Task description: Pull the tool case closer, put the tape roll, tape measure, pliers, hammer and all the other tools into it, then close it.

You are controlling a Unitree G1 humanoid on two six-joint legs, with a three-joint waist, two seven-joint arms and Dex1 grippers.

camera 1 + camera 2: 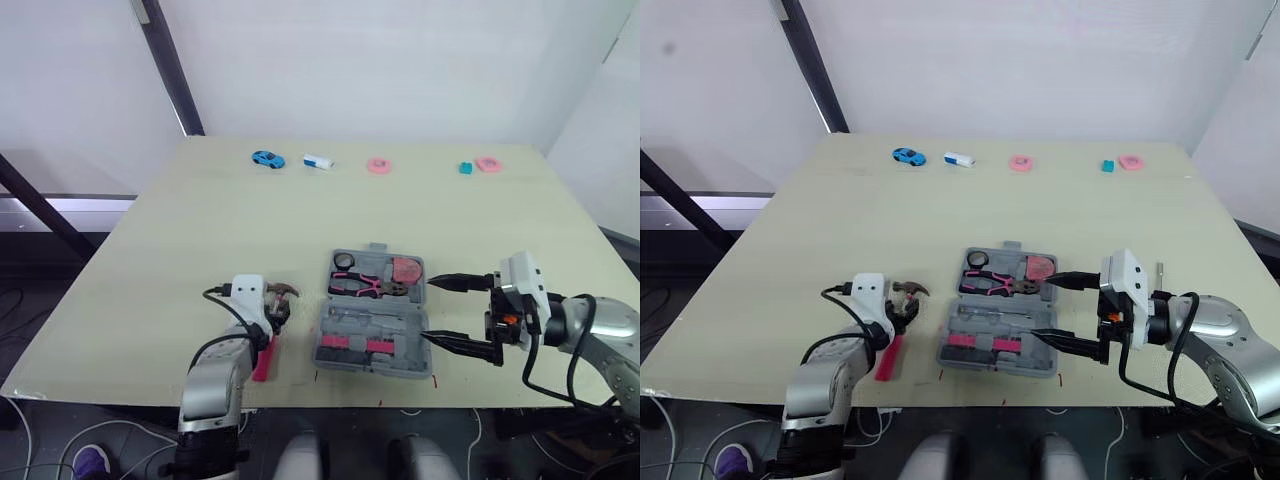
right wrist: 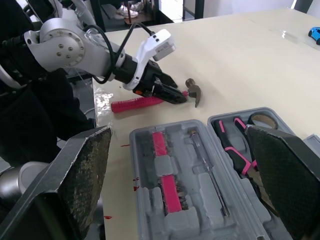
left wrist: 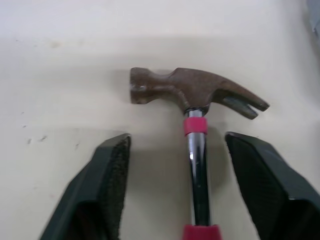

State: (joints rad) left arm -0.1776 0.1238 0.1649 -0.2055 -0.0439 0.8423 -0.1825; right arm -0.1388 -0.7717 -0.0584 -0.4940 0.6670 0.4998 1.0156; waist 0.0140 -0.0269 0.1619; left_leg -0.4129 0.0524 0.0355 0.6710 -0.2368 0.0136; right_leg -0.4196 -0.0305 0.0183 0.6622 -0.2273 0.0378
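The grey tool case [image 1: 395,318] lies open near the table's front edge. Its far half holds pink-handled pliers [image 1: 362,286], a tape roll [image 1: 344,262] and a red tape measure [image 1: 405,270]; its near half holds bits and a screwdriver [image 2: 210,170]. Left of the case lies a hammer [image 3: 195,90] with a rusty head and a red handle [image 1: 265,360]. My left gripper [image 3: 182,165] is open and straddles the hammer's shaft just behind the head. At the case's right edge my right gripper [image 1: 428,311] is open, with nothing between its fingers [image 2: 85,170].
Along the far edge lie a blue toy car [image 1: 266,158], a white block [image 1: 318,161], a pink ring [image 1: 379,166], a teal block [image 1: 466,169] and a pink piece [image 1: 488,164]. A small metal piece [image 1: 1159,268] lies right of the right gripper.
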